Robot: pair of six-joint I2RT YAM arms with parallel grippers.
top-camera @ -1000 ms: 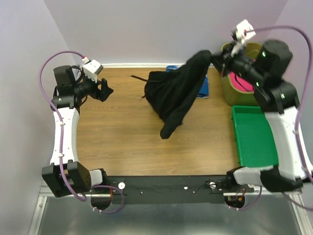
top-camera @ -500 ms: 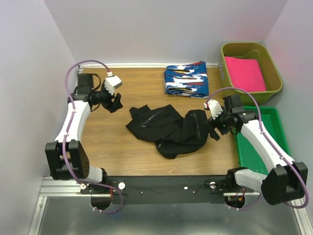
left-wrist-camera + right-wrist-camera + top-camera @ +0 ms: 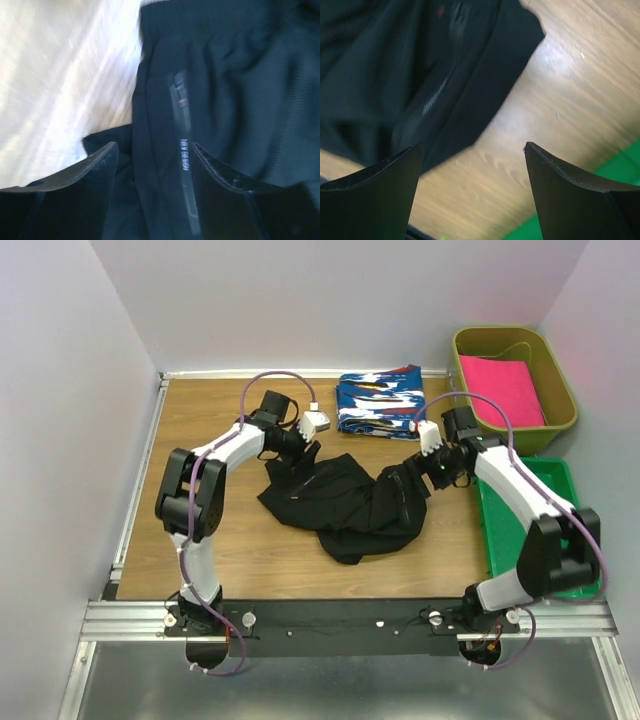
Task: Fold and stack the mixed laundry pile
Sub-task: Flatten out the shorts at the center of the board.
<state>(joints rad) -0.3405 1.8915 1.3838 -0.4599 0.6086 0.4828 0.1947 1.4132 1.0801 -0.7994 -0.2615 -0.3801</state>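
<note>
The black garment (image 3: 345, 502) lies crumpled in the middle of the table (image 3: 210, 540), not yet folded. The left claw (image 3: 300, 454) hovers over its far-left corner, fingers apart above the cloth. The right claw (image 3: 431, 470) stands wide apart and empty at its right end, likely so both can seize corners and spread it. The blue patterned cloth (image 3: 380, 403) sits folded at the far edge, seemingly the stack's base.

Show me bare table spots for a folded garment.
Bare table: the back-left corner, and the front strip between the black garment and the near rail. Crowded: the middle, left gripper and right gripper at the garment, blue cloth behind.
</note>
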